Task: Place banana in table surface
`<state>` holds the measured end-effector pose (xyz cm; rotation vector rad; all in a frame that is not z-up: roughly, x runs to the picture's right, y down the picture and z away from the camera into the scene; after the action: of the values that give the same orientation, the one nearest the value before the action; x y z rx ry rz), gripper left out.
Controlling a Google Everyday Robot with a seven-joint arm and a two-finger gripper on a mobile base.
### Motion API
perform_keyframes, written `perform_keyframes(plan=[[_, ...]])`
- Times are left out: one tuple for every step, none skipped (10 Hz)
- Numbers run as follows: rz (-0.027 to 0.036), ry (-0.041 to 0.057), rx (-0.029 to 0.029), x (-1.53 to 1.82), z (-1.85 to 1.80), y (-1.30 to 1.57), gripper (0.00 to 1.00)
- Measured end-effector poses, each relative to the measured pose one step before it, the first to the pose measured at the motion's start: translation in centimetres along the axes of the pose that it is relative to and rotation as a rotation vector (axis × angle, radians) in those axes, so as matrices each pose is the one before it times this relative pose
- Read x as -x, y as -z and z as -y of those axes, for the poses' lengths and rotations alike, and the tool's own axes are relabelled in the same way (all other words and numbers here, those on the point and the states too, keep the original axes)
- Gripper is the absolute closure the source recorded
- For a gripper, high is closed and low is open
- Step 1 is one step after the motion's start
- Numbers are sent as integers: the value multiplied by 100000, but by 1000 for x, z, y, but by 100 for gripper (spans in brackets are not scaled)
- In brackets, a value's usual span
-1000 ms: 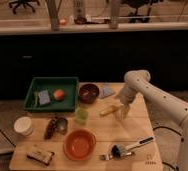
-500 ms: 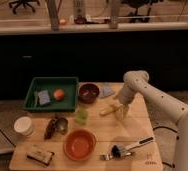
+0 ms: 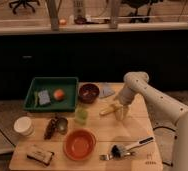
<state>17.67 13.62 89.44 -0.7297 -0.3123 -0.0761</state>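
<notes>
Still reaching to grasp banana: gripper [image 3: 120, 114] low over light wooden plank worktop [image 3: 132, 129], fingers [image 3: 118, 111] open, grasping nothing. Small pale-yellow curved banana [image 3: 107, 111] lying just beside fingers. Next: close fingers on it.

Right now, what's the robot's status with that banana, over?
Gripper open, low beside banana. Banana lying on table surface. Green cup nearby, nothing blocking.

Green tray [image 3: 52, 80] holding orange [image 3: 59, 94]; dark bowl [image 3: 88, 92]; red bowl [image 3: 80, 144]; white cup [image 3: 23, 125].
</notes>
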Motion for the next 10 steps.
perform_keyframes(plan=[[111, 32, 180, -12, 3, -126, 20], [99, 43, 136, -51, 32, -108, 20], [37, 27, 123, -27, -1, -44, 20], [65, 23, 142, -16, 16, -78, 20], [31, 61, 241, -61, -37, -79, 20], [3, 196, 8, -24, -14, -11, 20], [73, 111, 54, -35, -25, -74, 20], [-7, 137, 2, -23, 23, -33, 21], [87, 102, 119, -26, -20, -113, 21], [-5, 47, -48, -37, 10, 18, 23]])
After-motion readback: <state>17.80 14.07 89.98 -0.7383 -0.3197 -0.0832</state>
